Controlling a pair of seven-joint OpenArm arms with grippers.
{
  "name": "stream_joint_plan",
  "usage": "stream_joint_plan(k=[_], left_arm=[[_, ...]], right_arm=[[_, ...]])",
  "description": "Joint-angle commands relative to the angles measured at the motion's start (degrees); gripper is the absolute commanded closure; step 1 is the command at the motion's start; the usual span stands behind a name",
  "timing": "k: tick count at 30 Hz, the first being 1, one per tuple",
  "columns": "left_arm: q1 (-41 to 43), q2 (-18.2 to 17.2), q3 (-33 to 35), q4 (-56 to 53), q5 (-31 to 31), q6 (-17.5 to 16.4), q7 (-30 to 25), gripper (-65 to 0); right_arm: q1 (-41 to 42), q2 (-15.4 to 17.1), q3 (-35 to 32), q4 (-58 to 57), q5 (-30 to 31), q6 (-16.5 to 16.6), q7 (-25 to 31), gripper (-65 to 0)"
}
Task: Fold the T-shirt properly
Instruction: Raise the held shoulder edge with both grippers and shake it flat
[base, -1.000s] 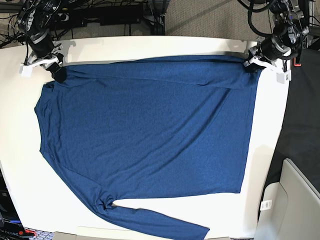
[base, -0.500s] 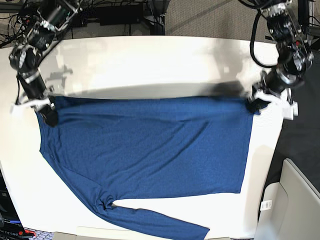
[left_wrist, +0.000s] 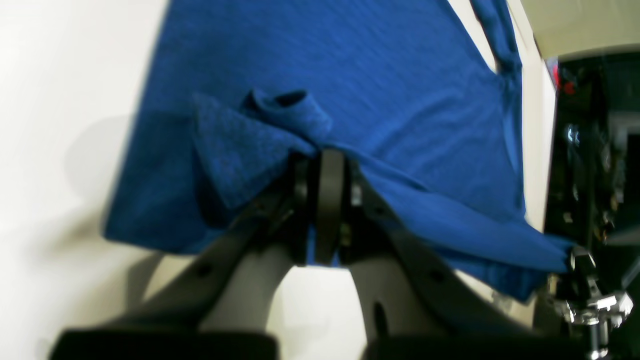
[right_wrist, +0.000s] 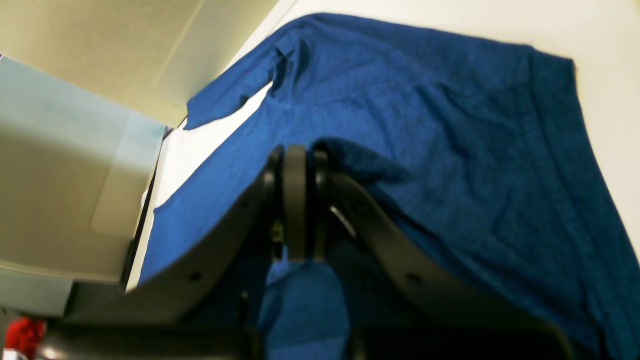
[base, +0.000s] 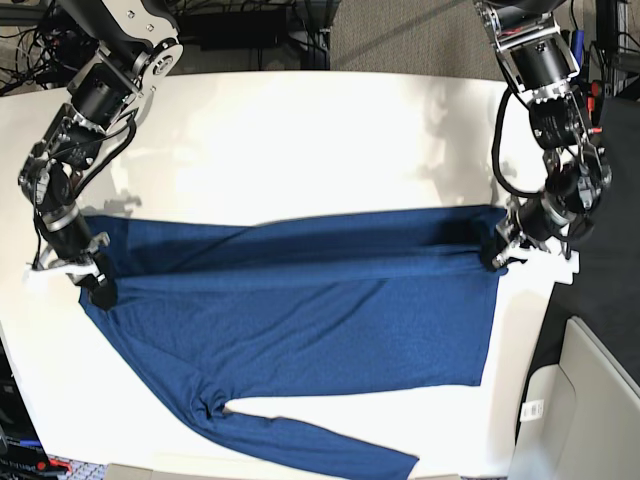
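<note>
The dark blue T-shirt (base: 300, 320) lies across the white table (base: 300, 140). Its far edge is raised and drawn over the body as a long band. One long sleeve (base: 320, 448) trails by the front edge. In the base view my left gripper (base: 497, 258) is at the right end of that band, shut on the T-shirt's corner. My right gripper (base: 98, 285) is at the left end, also shut on the cloth. The left wrist view shows my left gripper (left_wrist: 325, 160) pinching a bunched fold of the T-shirt (left_wrist: 350, 75). The right wrist view shows my right gripper (right_wrist: 297, 157) clamped on the T-shirt (right_wrist: 450, 125).
Cables and dark equipment (base: 230, 25) sit behind the table's far edge. A light grey bin (base: 590, 400) stands off the table at the front right, beside a dark floor strip (base: 600, 280). The table's right edge runs close to my left gripper.
Both grippers have travelled from the far edge toward the front, carrying the shirt's far edge with them. White table now shows where the cloth lay.
</note>
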Motion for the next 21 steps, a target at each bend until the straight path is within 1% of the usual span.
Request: stream_joint_plan(k=[1, 4, 5, 7, 9, 10, 11, 13, 15, 18, 21], left_arm=[[-1.69, -0.81, -0.19, -0.23, -1.19, -0.36, -1.34, -0.1], [-3.01, -0.81, -0.19, -4.45, -1.19, -0.36, -1.69, -0.2], [-3.36, -0.9, -0.19, -5.59, -1.19, -0.36, -1.69, -0.6], [-3.36, -1.08, -0.19, -6.47, -1.19, -0.28, -1.69, -4.0], [-3.18, -1.17, -0.19, -6.47, -1.19, -0.19, -1.16, -9.1], [-3.1, -1.25, -0.19, -6.47, -1.19, -0.19, -1.07, -11.9], [-3.01, -1.25, -0.19, -6.47, -1.19, -0.1, -1.07, -14.2], [-2.92, -1.61, -0.71, -6.3, -1.19, -0.1, -0.28, -18.1], [-1.16, -3.72, -0.89, -6.03, -1.8, -0.1, 2.01, -20.4], [2.0, -4.68, -2.65, -0.76, -3.74, -0.1, 5.08, -20.5], [6.57, -4.51, -5.9, 5.57, -4.18, -0.1, 7.98, -21.1]], right_arm=[[1.65, 0.79, -0.15, -0.35, 0.54, 0.69, 2.12, -0.5], [2.44, 0.79, -0.15, -3.42, -0.87, 0.61, 4.32, -1.1], [2.62, 0.79, -0.15, -3.77, -1.22, 0.61, 4.49, -3.0], [2.53, 0.79, -0.06, -3.86, -1.31, 0.61, 4.49, -9.6], [2.18, 0.79, 0.03, -3.6, -0.96, 0.43, 4.32, -17.3], [1.65, 0.79, 0.03, -3.25, -0.96, 0.43, 4.14, -20.2], [0.86, 0.79, 0.03, -2.37, -0.87, 0.43, 3.97, -21.7], [-0.46, 0.79, 0.12, 0.36, -0.69, 0.61, 2.65, -21.8], [-3.18, 0.79, 0.12, 3.87, 1.85, 0.61, 0.45, -21.8], [-7.76, 0.97, 0.12, 8.53, 7.48, 0.61, -3.42, -21.8], [-13.12, 2.2, 0.12, 11.52, 11.7, 0.61, -3.86, -21.8]])
